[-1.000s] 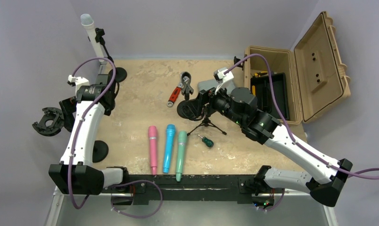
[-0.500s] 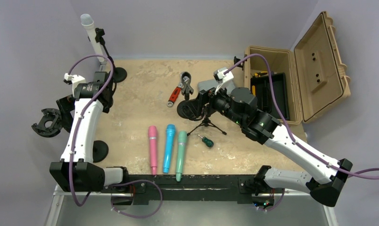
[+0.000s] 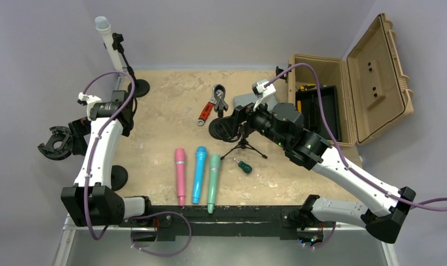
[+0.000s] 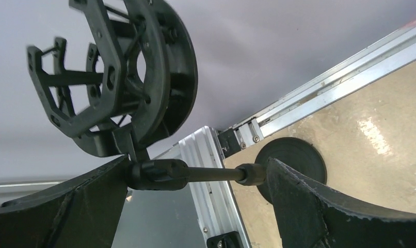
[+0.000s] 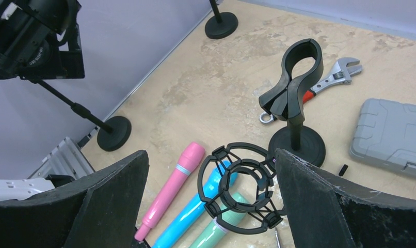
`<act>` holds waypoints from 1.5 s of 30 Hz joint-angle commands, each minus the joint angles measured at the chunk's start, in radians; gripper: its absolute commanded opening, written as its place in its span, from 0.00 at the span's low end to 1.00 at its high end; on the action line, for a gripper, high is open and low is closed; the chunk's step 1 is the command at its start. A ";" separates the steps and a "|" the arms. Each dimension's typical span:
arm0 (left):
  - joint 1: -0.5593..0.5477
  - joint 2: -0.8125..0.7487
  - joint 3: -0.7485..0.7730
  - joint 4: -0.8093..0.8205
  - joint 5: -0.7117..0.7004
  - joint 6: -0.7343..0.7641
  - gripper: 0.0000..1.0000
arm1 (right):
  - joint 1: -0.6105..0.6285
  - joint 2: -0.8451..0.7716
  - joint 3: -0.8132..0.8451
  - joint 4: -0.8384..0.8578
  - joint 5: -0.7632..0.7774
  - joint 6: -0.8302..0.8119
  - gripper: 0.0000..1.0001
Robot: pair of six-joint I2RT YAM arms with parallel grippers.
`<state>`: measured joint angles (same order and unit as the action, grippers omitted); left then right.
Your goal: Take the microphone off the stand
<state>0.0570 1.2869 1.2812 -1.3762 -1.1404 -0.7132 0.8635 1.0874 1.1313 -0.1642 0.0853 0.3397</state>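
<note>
A white microphone [image 3: 107, 40] sits tilted in a clip on a black stand [image 3: 138, 87] at the table's far left corner. My left gripper [image 3: 79, 130] is well in front of it, off the table's left edge. It is open, its fingers either side of the thin pole [image 4: 211, 174] of another stand that carries an empty black shock mount [image 4: 118, 77]. My right gripper [image 5: 211, 155] is open and empty, hovering over an empty shock mount [image 5: 244, 188] on a small tripod [image 3: 243, 147] at mid-table.
Pink [image 3: 179, 174], blue [image 3: 199, 173] and green [image 3: 213, 180] microphones lie side by side near the front edge. An empty clip stand [image 5: 293, 77], a wrench [image 3: 206, 113], a grey case [image 5: 397, 137] and a small screwdriver [image 3: 243, 165] lie mid-table. An open tan toolbox [image 3: 343, 94] stands right.
My left arm has shifted slightly by the left-hand shock mount stand. The right arm and the white microphone have not moved.
</note>
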 commanded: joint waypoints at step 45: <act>-0.059 0.086 0.313 -0.311 0.032 -0.186 1.00 | 0.000 -0.050 -0.023 0.058 0.002 -0.017 0.91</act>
<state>-0.0059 1.3899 1.5543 -1.5581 -1.0718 -0.9325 0.8635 1.0592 1.0897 -0.1261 0.0853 0.3389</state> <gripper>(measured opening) 0.998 0.907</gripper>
